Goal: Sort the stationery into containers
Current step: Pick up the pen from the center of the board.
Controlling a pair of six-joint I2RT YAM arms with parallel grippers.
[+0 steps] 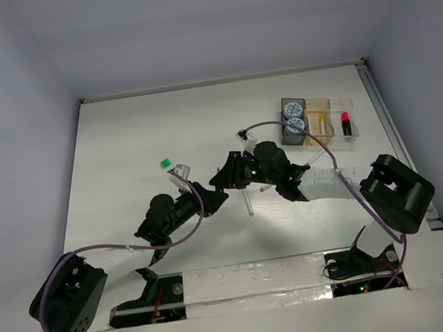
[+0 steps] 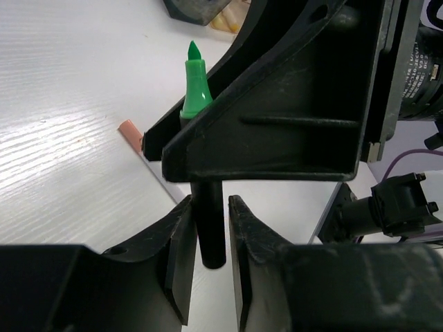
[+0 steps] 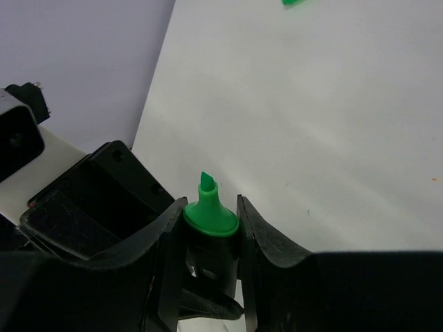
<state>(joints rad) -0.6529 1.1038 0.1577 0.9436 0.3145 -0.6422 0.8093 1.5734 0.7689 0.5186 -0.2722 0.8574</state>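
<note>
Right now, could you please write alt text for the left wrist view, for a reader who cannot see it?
The left gripper sits loosely around the lower barrel of an uncapped black plastic highlighter with a green chisel tip, while the right gripper pinches it higher up. Behind, a thin pale pen with a salmon-pink end lies on the white table.

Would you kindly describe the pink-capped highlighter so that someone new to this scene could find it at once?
Look to the far right corner of the white table, where a row of joined trays sits. In its rightmost, clear tray lies a short black highlighter. Its bright pink cap marks it out from the two blue-white rolls in the dark grey tray.
</note>
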